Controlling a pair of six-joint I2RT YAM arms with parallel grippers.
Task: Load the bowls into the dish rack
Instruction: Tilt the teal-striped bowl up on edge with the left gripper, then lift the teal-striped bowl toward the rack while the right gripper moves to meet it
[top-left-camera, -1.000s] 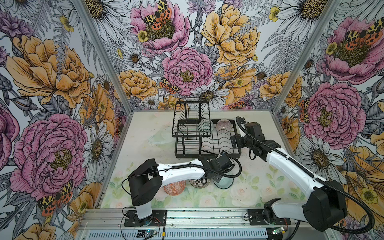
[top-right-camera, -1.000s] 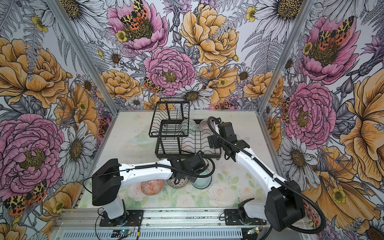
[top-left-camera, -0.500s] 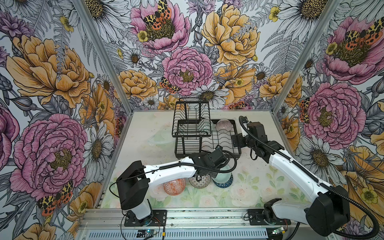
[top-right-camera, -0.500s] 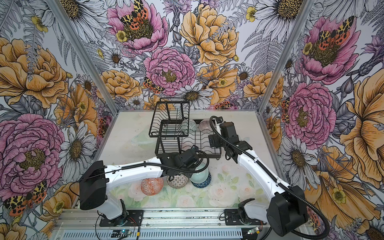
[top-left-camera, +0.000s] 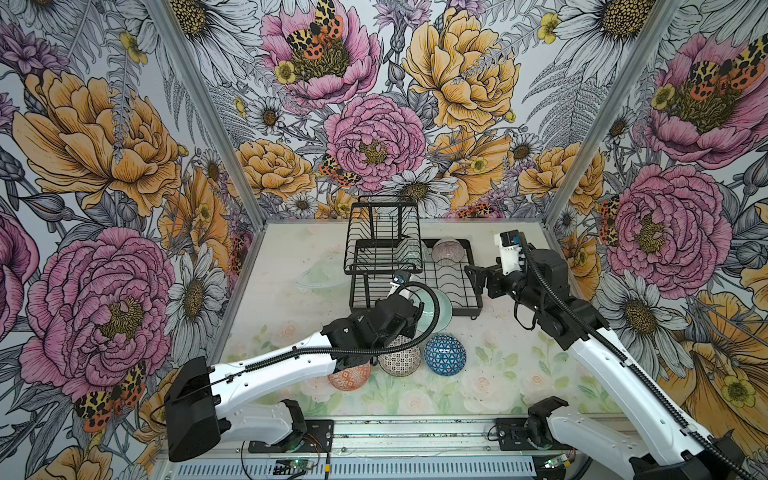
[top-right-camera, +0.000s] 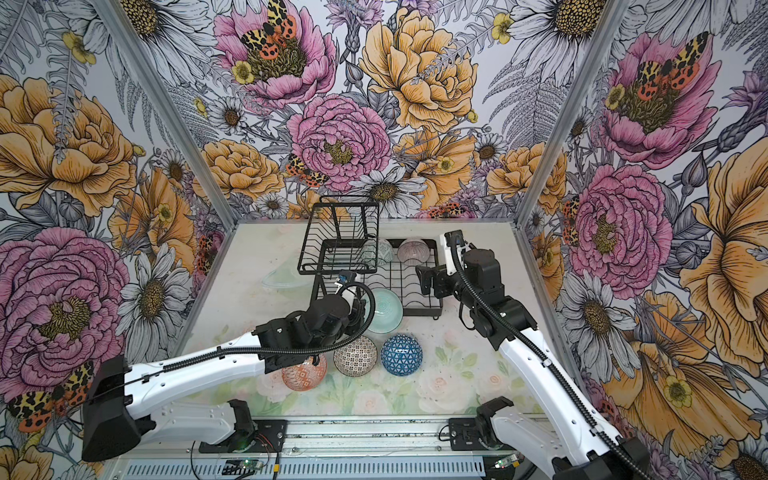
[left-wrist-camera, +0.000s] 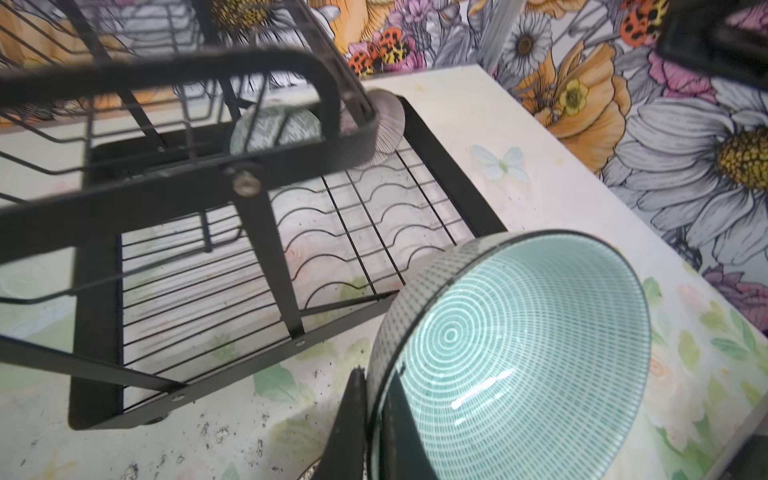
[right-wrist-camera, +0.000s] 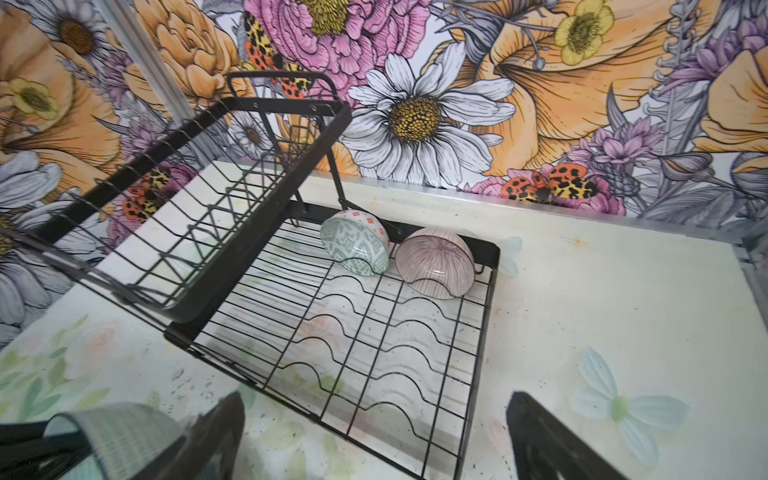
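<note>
Left pincer (left-wrist-camera: 376, 401) is clamped on the rim of the teal bowl (left-wrist-camera: 511, 357), which hangs tilted over the near edge of the rack (right-wrist-camera: 483, 332) (mouth turned up, ringed inside plain in both top views). Right pincer (right-wrist-camera: 374, 440) hovers just beside the rack's right side, jaws wide apart. Grey-green bowl (right-wrist-camera: 355, 247) and pink bowl (right-wrist-camera: 434, 262) stand on edge, side by side, at the far end of the base tray; blue bowl (top-left-camera: 444, 355), mosaic bowl (top-left-camera: 401, 357) and orange bowl (top-left-camera: 349, 378) lie mouth-up in a row on the table (top-left-camera: 498, 374).
</note>
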